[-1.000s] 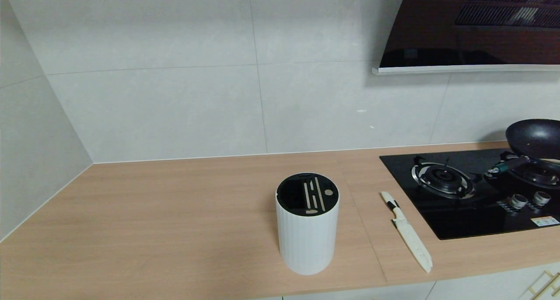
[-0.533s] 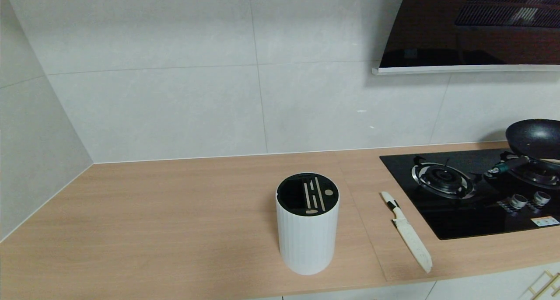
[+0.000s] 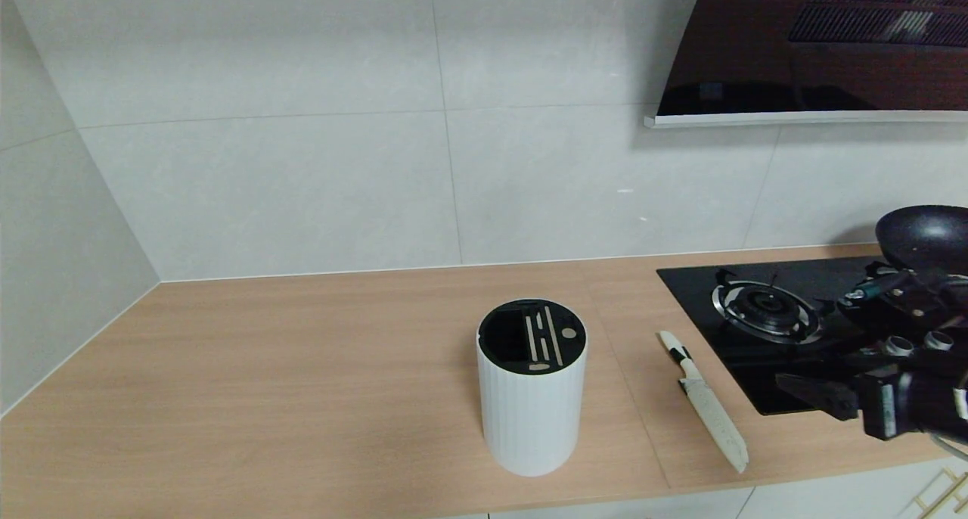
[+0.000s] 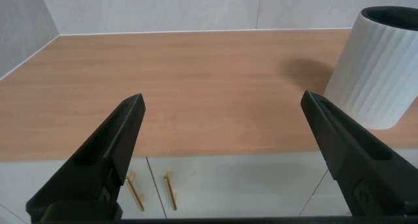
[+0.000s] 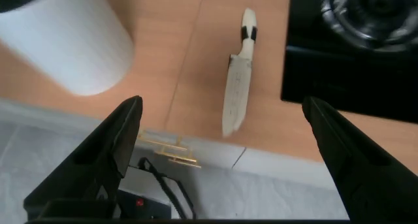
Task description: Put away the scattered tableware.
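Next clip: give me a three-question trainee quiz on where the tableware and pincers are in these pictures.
1. True or false: the knife stands in a slot of the white holder.
2. Pick one: the knife lies on the counter between the holder and A) the hob, B) a sink, C) a kettle.
3. Fill in: the right pincer, holding nothing, is ____.
Key: 1 false, it lies flat on the counter; 2 A; 3 open.

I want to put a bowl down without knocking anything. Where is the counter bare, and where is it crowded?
Bare: the broad counter stretch from the left wall to the white knife holder, and the strip behind it. Crowded: right of the holder, where the knife lies beside the stove.
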Tool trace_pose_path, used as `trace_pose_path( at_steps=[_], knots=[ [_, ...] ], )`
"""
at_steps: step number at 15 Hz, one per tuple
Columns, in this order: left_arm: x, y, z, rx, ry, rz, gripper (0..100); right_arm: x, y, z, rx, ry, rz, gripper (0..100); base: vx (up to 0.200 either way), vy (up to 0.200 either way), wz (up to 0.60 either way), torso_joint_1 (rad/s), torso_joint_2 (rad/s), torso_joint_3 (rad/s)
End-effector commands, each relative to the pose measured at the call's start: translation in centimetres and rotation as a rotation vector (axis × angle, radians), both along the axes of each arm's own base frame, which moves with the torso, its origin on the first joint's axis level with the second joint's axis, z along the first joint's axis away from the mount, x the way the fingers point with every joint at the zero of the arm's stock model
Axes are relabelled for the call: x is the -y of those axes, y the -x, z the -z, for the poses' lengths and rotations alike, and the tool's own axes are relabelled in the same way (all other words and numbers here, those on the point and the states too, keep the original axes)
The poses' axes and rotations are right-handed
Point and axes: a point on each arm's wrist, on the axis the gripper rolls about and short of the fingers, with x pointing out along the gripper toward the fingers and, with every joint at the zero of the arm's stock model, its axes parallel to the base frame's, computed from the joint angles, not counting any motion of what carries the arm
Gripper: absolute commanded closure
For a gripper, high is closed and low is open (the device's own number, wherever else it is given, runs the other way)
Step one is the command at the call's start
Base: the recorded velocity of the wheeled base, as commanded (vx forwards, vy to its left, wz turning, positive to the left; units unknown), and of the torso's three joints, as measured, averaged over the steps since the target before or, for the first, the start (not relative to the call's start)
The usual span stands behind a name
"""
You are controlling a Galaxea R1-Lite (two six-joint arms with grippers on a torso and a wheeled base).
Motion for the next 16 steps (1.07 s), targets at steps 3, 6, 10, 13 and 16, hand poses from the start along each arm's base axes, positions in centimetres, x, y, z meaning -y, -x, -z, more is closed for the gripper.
trace_pose_path(
  at_steps=[3, 6, 10, 13, 16],
  knots=[
    [0.0, 0.0, 0.0, 0.0, 0.0, 0.0, 0, -1.3, -10.0, 9.1, -0.18, 0.046, 0.029, 0, 0.0, 0.0, 0.0, 0.0, 0.0, 0.0],
    [0.0, 0.0, 0.0, 0.0, 0.0, 0.0, 0, -1.7, -12.7, 12.8, -0.183, 0.066, 0.049, 0, 0.0, 0.0, 0.0, 0.0, 0.0, 0.0],
    [0.0, 0.0, 0.0, 0.0, 0.0, 0.0, 0, -2.1, -13.9, 15.0, -0.218, 0.079, 0.052, 0, 0.0, 0.0, 0.0, 0.0, 0.0, 0.0],
    [0.0, 0.0, 0.0, 0.0, 0.0, 0.0, 0, -2.4, -15.1, 16.2, -0.225, 0.084, 0.052, 0, 0.0, 0.0, 0.0, 0.0, 0.0, 0.0],
    [0.0, 0.0, 0.0, 0.0, 0.0, 0.0, 0, -2.6, -15.9, 16.9, -0.217, 0.082, 0.079, 0, 0.0, 0.0, 0.0, 0.0, 0.0, 0.0]
  ],
)
